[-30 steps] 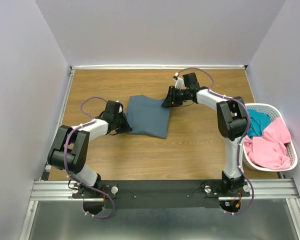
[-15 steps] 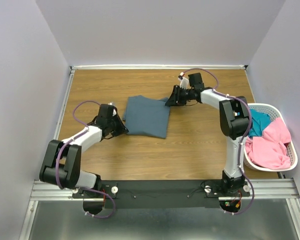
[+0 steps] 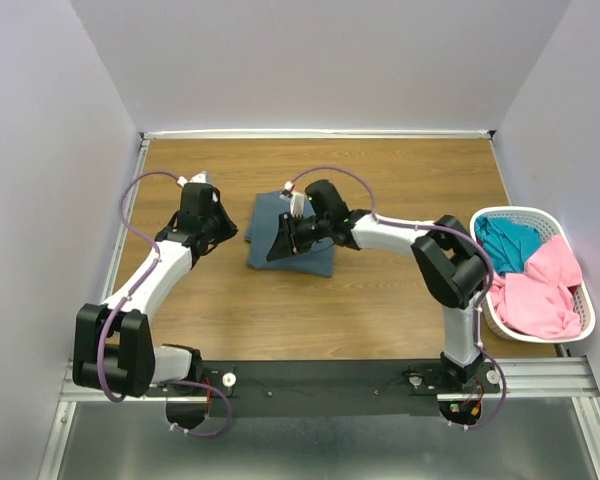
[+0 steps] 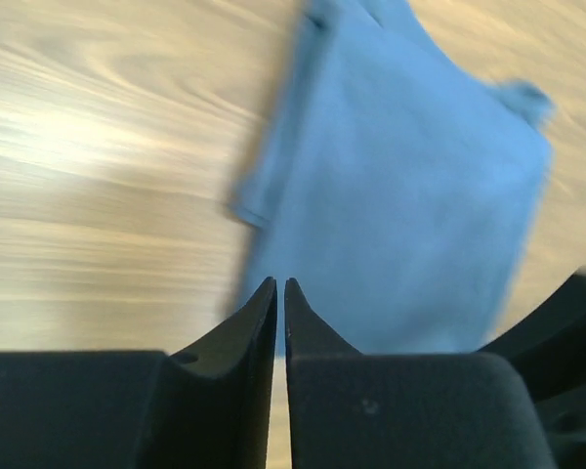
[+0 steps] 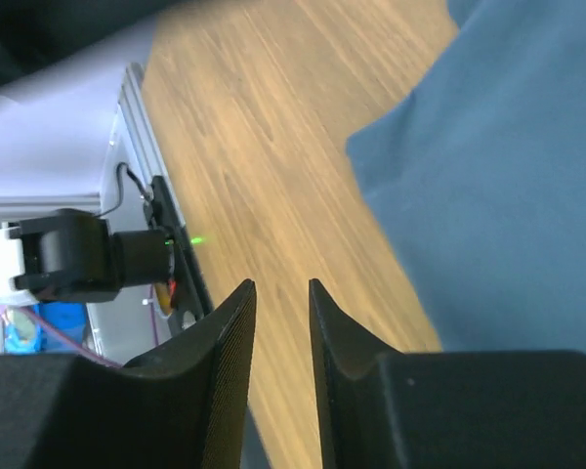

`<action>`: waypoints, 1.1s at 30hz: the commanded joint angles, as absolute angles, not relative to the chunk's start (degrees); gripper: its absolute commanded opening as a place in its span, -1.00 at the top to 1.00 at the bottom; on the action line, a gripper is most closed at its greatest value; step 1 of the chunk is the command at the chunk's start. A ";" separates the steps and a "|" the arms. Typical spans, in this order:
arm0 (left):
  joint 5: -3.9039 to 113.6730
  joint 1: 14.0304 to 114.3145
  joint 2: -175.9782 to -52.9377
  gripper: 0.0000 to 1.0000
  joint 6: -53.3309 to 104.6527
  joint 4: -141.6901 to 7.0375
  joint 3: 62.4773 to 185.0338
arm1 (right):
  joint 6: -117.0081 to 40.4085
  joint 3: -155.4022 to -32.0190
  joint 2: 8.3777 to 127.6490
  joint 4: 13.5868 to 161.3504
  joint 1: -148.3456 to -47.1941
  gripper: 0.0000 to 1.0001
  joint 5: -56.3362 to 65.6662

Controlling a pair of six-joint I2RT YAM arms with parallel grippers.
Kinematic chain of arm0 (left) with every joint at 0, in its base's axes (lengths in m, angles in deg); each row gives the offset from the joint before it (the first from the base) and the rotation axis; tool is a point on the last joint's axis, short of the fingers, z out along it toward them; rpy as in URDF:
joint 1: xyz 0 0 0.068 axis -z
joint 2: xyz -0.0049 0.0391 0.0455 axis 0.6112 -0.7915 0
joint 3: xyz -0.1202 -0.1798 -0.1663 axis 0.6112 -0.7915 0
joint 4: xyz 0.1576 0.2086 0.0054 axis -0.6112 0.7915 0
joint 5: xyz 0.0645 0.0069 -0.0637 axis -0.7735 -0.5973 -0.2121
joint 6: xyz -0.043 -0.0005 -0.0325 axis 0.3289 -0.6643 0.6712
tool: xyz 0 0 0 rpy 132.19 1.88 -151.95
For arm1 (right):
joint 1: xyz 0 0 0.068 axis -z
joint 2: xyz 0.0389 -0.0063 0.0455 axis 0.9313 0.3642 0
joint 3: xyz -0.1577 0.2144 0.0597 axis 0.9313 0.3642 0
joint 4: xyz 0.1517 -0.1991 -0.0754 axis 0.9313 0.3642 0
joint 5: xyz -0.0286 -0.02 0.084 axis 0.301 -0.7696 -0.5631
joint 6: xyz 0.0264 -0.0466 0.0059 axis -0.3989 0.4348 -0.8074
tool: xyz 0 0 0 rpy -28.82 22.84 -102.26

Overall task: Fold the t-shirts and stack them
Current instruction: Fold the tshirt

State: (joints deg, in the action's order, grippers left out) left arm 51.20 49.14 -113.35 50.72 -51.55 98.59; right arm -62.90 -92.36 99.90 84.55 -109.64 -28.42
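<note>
The slate blue-grey t-shirt (image 3: 263, 222) lies folded into a small rectangle on the wooden table; it fills the middle and right of the left wrist view (image 4: 400, 195) and the right side of the right wrist view (image 5: 508, 176). My left gripper (image 3: 227, 230) hovers just left of the shirt's left edge, its jaws (image 4: 279, 283) shut and empty. My right gripper (image 3: 278, 248) reaches across the shirt to its near left corner, its jaws (image 5: 281, 283) slightly apart and empty over bare wood. The pink t-shirt (image 3: 540, 290) and the teal t-shirt (image 3: 510, 245) lie bunched in the basket.
The white slotted basket (image 3: 584, 318) stands at the table's right edge. Grey walls close in the left, back and right sides. The metal rail (image 3: 330, 378) with both arm bases runs along the near edge.
The right arm swung from the shirt's far right corner across it to its near left side. The left gripper rose and moved back-left. The shirt still looks much the same.
</note>
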 commanded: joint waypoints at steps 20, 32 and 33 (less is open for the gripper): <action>32.47 46.38 -101.72 0.49 42.65 -54.58 95.62 | -68.57 -102.24 110.50 77.82 -107.06 0.44 -28.48; 35.02 45.93 -101.36 0.48 42.56 -55.29 95.09 | -74.10 -132.23 131.23 78.26 -102.74 0.42 -28.57; 35.54 45.93 -101.54 0.48 42.38 -55.29 95.09 | -74.46 -135.12 134.64 78.17 -102.66 0.40 -27.35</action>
State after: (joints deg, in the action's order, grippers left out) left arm 33.91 46.36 -102.12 42.99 -53.61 95.77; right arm -71.76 -129.25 125.60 76.20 -101.64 -29.19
